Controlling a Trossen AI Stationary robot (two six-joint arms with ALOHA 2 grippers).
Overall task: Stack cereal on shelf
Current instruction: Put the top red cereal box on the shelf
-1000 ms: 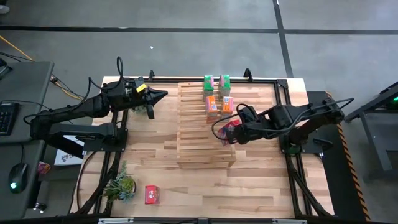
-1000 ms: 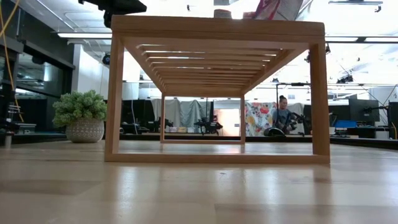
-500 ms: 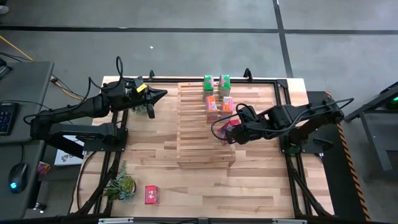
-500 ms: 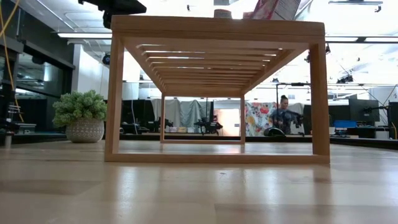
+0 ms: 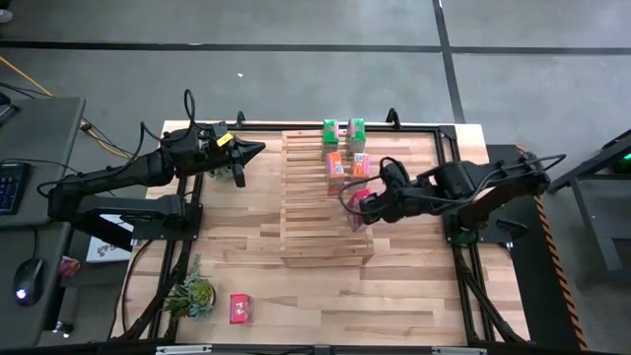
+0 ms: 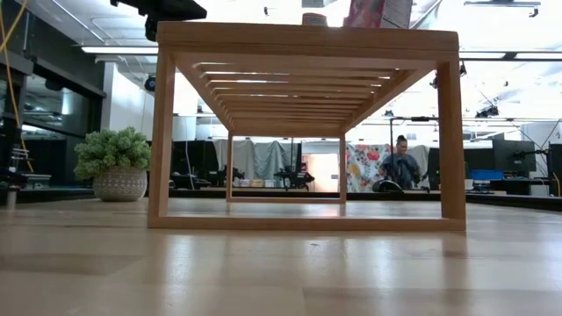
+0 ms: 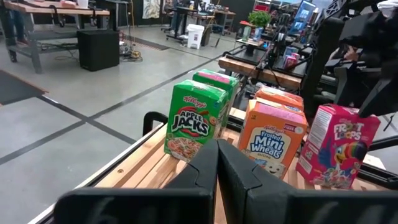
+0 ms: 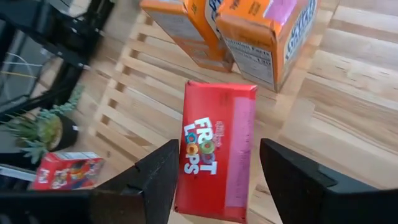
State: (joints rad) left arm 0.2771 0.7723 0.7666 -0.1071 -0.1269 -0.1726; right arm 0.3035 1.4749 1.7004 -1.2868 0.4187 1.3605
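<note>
Red cereal box (image 8: 215, 149) stands between right pincer (image 8: 217, 180)'s parted fingers atop shelf (image 5: 306, 212).

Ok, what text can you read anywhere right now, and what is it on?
"Kellogg's APPLE JACKS": front green box.
"Frosted Mini Wheats": front orange box.
"FROOT LOOPS": red box at the right gripper, upright on the shelf.
Red box on the table: too small to read.
Orange boxes' side panels: blurred.
</note>
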